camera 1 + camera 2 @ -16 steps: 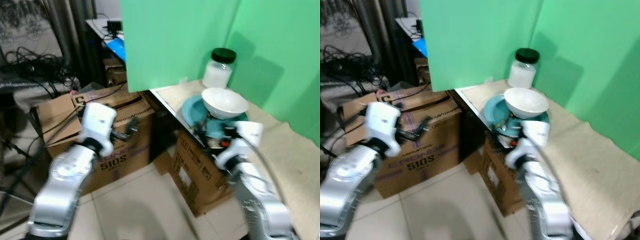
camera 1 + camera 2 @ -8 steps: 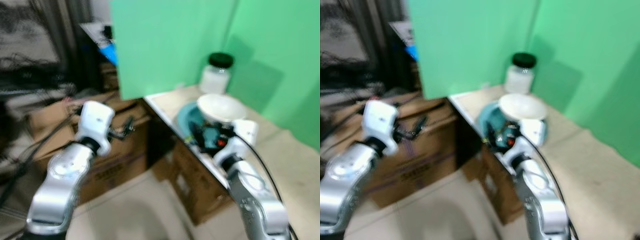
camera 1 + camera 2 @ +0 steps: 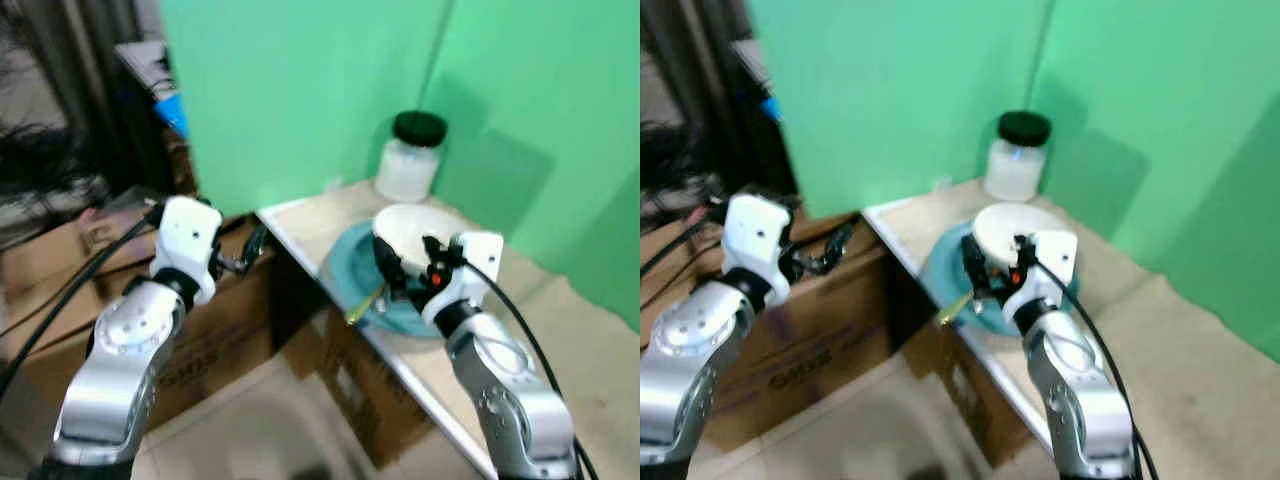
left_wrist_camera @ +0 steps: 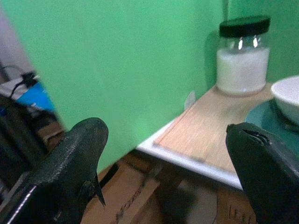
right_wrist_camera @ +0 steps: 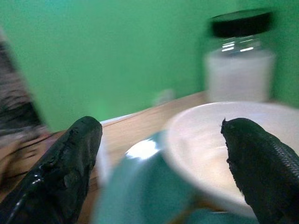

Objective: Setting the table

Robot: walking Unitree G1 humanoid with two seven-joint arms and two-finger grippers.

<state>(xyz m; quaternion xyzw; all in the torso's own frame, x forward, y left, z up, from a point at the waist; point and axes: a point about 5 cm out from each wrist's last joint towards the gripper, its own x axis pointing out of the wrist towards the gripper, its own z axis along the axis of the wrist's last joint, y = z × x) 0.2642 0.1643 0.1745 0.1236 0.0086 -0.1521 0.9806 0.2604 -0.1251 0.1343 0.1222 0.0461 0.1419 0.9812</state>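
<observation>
Early stage, I judge: the white bowl (image 3: 425, 228) sits stacked on the teal plate (image 3: 352, 268) at the surface (image 3: 300, 220) edge. The right hand (image 3: 410, 262) reaches it, fingers spread, empty; the left hand (image 3: 250, 250), also spread, hangs beside the surface.

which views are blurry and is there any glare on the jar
Both eye views are softly blurred, worst over the boxes at left. Right wrist view is most smeared, the white bowl and teal plate blurring together. Left wrist view is sharpest; the jar shows small white glints under its black lid.
</observation>
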